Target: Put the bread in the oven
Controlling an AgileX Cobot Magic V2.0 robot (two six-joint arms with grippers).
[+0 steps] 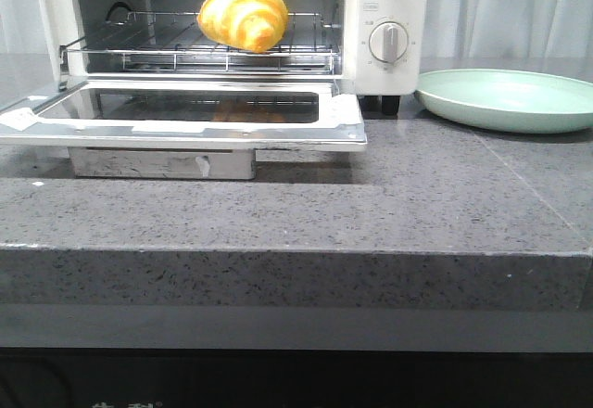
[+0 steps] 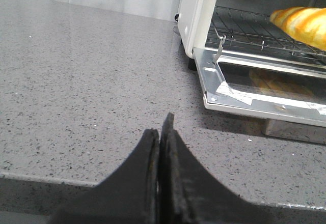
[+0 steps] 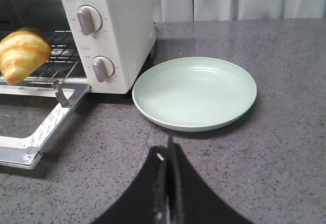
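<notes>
Beside the oven (image 1: 380,19), right of its bread (image 1: 244,16), sits a plate (image 1: 508,99); both hands pressed together.

No brand, number or word can be read. The oven (image 1: 384,28) carries small printed labels above its dials (image 3: 89,19), too tiny and blurred to make out. Pale marks at the front view's lower edge are cut off and illegible.
</notes>
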